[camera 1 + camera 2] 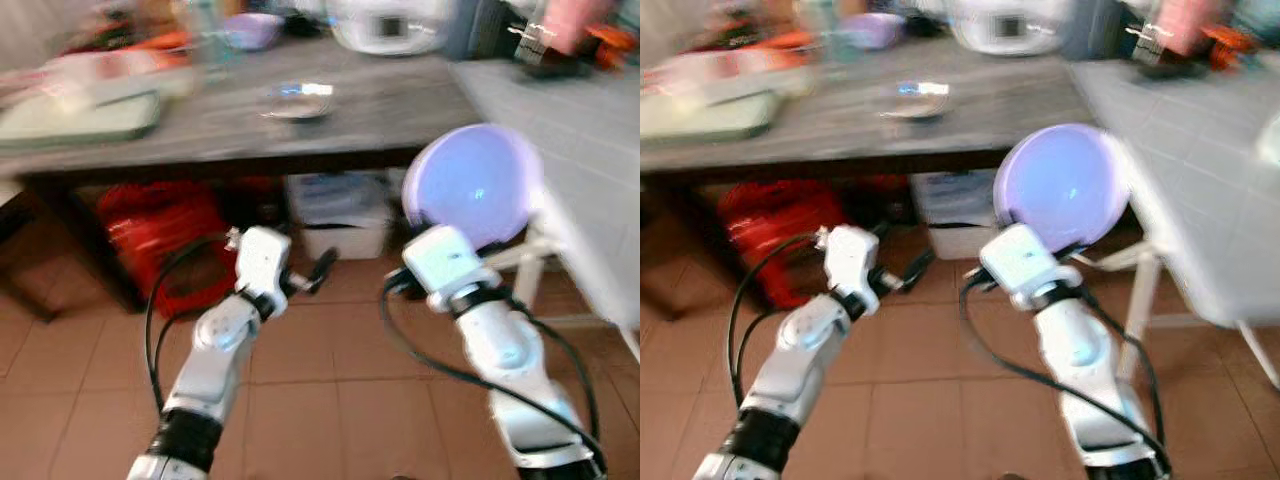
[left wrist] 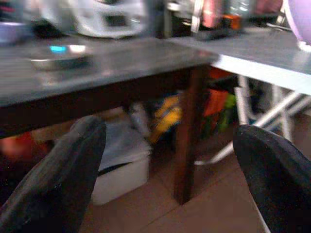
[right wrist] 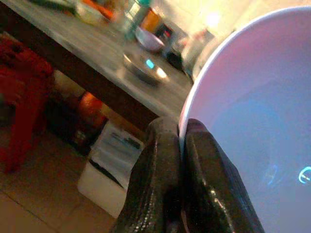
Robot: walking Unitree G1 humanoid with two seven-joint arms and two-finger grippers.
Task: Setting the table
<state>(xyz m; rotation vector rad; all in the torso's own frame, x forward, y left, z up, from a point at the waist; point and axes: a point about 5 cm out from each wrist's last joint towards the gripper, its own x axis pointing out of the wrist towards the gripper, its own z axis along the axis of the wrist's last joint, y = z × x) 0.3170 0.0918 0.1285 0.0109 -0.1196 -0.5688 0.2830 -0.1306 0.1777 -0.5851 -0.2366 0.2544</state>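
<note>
The right tool (image 3: 181, 160) is clamped on the rim of a pale lavender bowl (image 1: 472, 186), one black finger on each side of the edge, as the right wrist view shows at close range. The bowl is held up in the air, tilted so its hollow faces the head camera, in front of the near edge of the dark wooden counter (image 1: 400, 110) and beside the white tiled counter (image 1: 580, 150) that stands on the robot's right. It touches neither counter.

The left tool (image 1: 318, 270) is held out lower down, over the terracotta floor tiles (image 1: 320, 370), with its two fingers (image 2: 63, 179) spread wide apart and nothing between them.

On the dark counter a small shiny metal dish (image 1: 296, 100) sits near the middle. Behind it stand a white rice cooker (image 1: 385, 25) and a second lavender bowl (image 1: 250, 28). A pale green tray (image 1: 80, 118) lies toward the robot's left end, with blurred orange and white items beyond it that cannot be made out.

Under the dark counter are a red plastic stool (image 1: 160, 235) and a white storage box (image 1: 340, 215). White folding legs (image 1: 525, 265) show below the tiled counter. At its far end are a dark object and something pink, too blurred to name
</note>
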